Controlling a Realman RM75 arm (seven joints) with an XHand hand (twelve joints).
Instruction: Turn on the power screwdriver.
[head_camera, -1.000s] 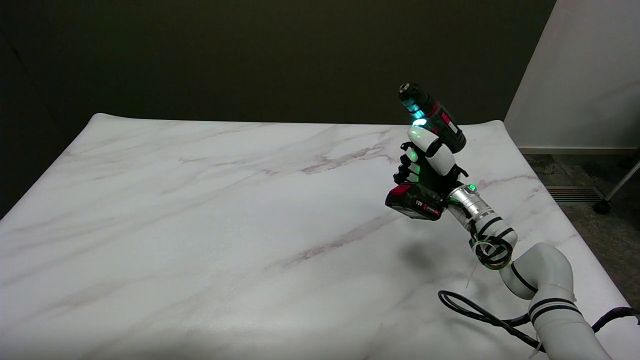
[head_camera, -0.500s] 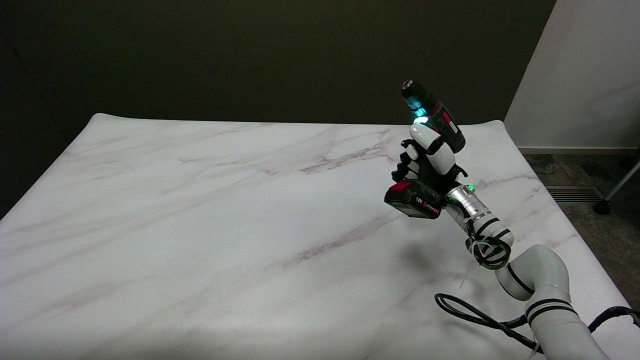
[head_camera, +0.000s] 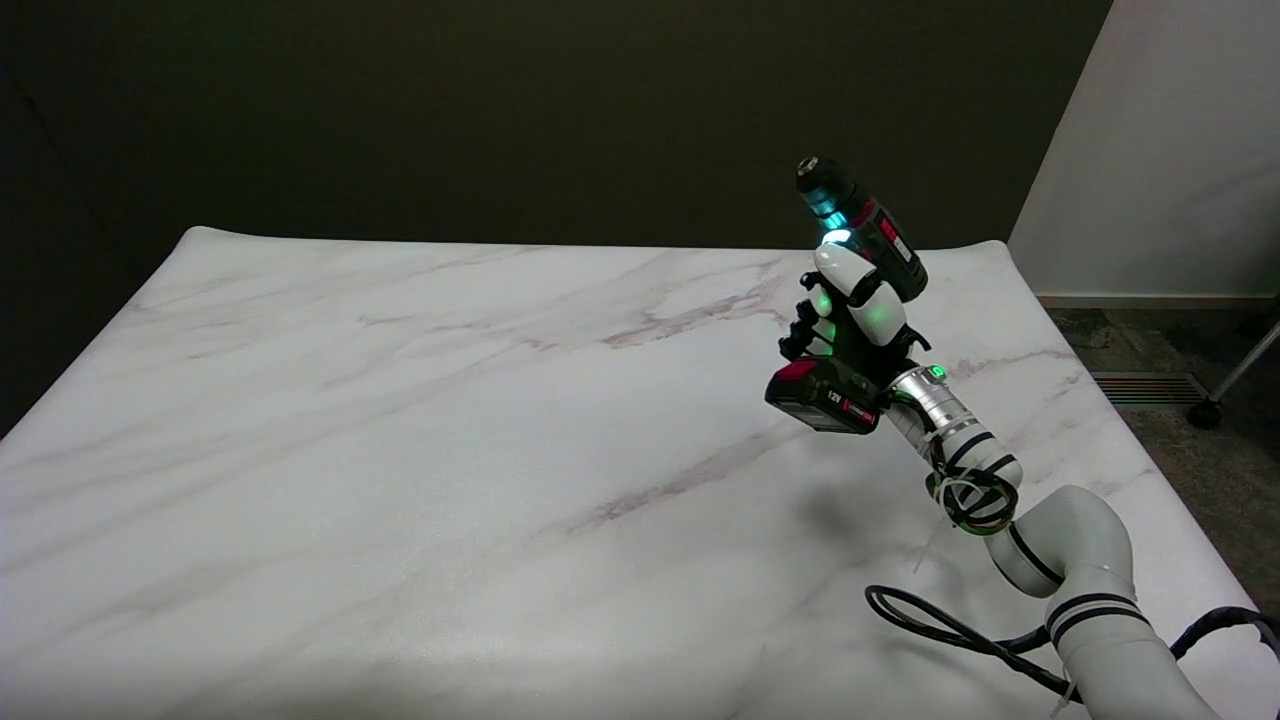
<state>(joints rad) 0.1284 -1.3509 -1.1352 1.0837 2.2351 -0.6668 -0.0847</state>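
Head view: right hand (head_camera: 850, 310) wrapped around the grip of the power screwdriver (head_camera: 850, 290), holding it in the air above the far-right part of the worktop (head_camera: 400, 420), well clear of the surface. Chuck points up and away to the upper left, battery pack (head_camera: 825, 395) hangs at the bottom, just beside the wrist. One finger lies up along the front of the body by the trigger area; can't tell whether it actually presses the trigger. The tool's work light glows cyan at the nose and throws green on the fingers, so I'd judge it's powered or being triggered right now. Chuck spin isn't resolvable.

Why held like this: a pistol grip keeps the trigger under a finger, and lifting it off the worktop lets the chuck run free without hitting anything. Black cable (head_camera: 950, 630) loops on the worktop beside the arm, away from the tool.

Versus the earlier frames: tool and hand have drifted slightly left and up, chuck a touch higher. Grip unchanged. Green glow on the fingers was there 1 s back, weak at 0.5 s, strong again now, so the light flickers or the trigger pressure is varying. Camera steady, worktop hasn't shifted.
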